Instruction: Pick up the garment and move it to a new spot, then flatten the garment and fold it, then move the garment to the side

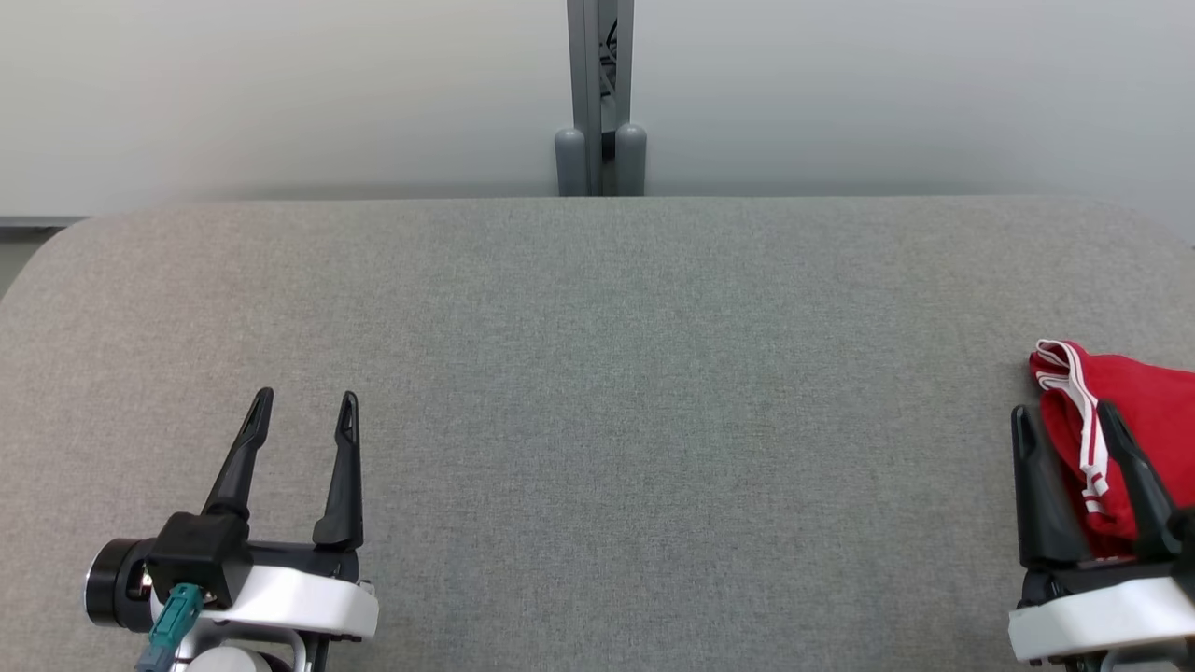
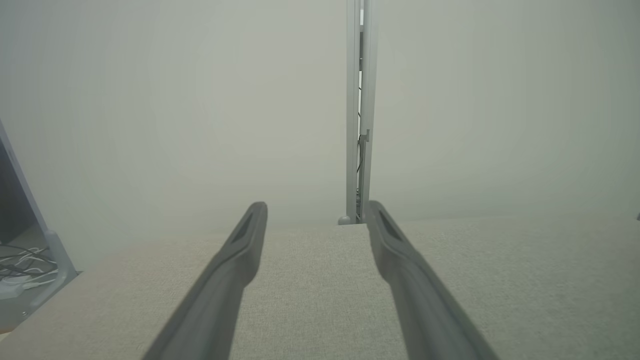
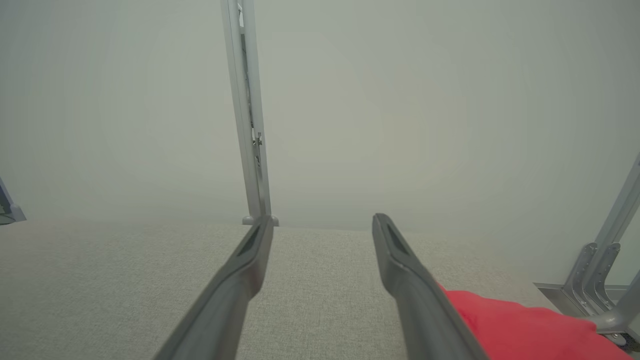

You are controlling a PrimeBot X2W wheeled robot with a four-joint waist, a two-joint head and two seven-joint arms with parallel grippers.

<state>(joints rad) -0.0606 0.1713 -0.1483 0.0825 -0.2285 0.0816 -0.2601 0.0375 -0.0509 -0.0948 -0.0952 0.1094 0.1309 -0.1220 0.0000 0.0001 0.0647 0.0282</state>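
At the lower left of the head view, the left gripper (image 1: 306, 403) hangs over the tabletop. Its two long dark fingers are spread wide with nothing between them, and its own wrist view shows the same gap. At the lower right, the right gripper (image 1: 1064, 415) is likewise spread and empty. Its fingers overlap the near edge of a crumpled red cloth garment (image 1: 1153, 397) with white striped trim (image 1: 1083, 411), bunched at the right edge of the frame.

In the right wrist view the cloth fills the lower right corner, outside the right-hand finger rather than between the two. I cannot tell whether that finger touches it.

The garment looks light, soft and limp. It should sag and trail when lifted, and a single thin layer could slip from a pinch. The striped trim looks like the thicker, firmer edge, so that or a raised fold seems the place to grip.

Beyond, the grey fabric-covered table (image 1: 597, 373) runs up the frame to a grey metal post (image 1: 597, 93) at top centre, against a pale wall (image 1: 280, 93).
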